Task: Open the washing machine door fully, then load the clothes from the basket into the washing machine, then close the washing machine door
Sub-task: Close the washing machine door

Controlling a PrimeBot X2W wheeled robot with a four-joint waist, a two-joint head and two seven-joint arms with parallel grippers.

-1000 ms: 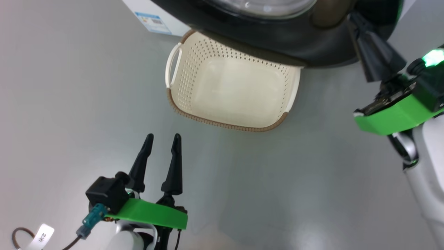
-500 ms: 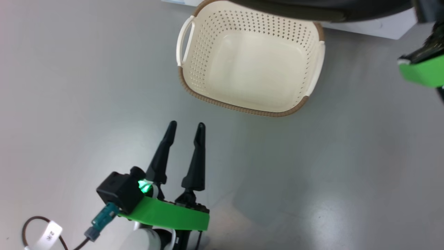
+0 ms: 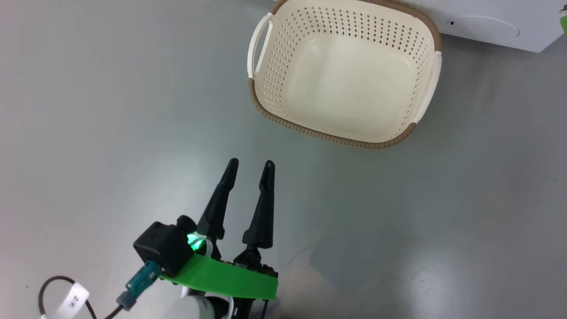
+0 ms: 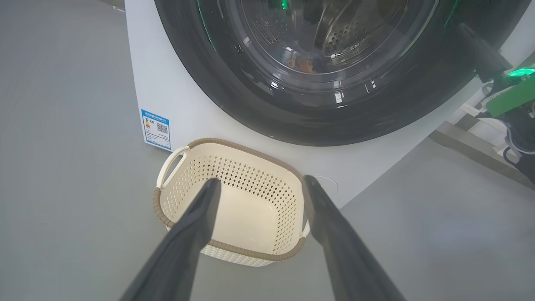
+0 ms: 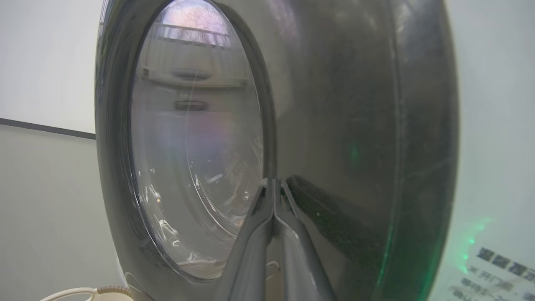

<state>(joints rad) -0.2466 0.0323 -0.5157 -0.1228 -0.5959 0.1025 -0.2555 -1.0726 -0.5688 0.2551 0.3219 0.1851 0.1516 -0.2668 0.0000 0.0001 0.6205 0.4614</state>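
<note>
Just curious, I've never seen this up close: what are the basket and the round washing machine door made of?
The basket looks like moulded cream plastic, matte, with punched diamond holes; its brown rim imitates weave, probably plastic too. The washing machine door seems a glossy black ring, likely plastic, around clear glass: sharp reflections, drum visible through it.

A cream perforated basket point(image 3: 283, 62) with a brown woven-look rim and two white side handles is seen on the grey floor point(image 3: 110, 110), its smooth bottom fully exposed. Just behind it, the white lower front of the washing machine point(image 3: 509, 17) is shown, with a round white flap point(image 3: 483, 27). The left end effector point(image 3: 251, 162) is held near the basket but apart from it, its two dark fingers spread and pointed towards it. A green bracket point(image 3: 226, 279), a lit green light point(image 3: 193, 240) and a cable point(image 3: 44, 292) bearing a white tag point(image 3: 73, 301) are visible at its base.
</note>
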